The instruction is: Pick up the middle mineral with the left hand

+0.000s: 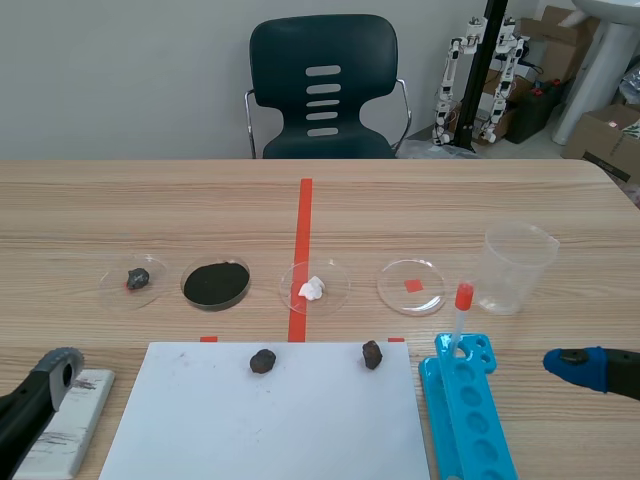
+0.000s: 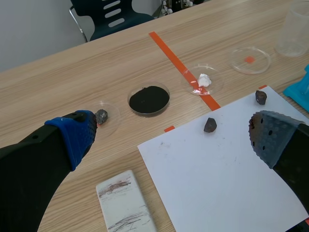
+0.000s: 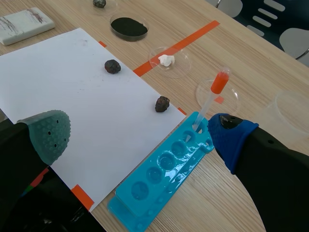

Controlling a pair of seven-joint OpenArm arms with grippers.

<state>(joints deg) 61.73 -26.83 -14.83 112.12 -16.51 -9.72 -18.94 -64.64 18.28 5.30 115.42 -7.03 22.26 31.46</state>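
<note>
middle mineral [image 1: 263, 361] — a roundish lump, long axis unclear — on white paper [image 1: 250, 430]

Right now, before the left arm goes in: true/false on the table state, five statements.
1. The middle mineral lies on the white paper. True.
2. The left gripper is shut on a mineral. False: it is open and empty.
3. The white lump sits in a dish. True.
4. The dropper lies flat on the paper. False: it stands upright in the blue rack.
5. The right gripper is open. True.
</note>
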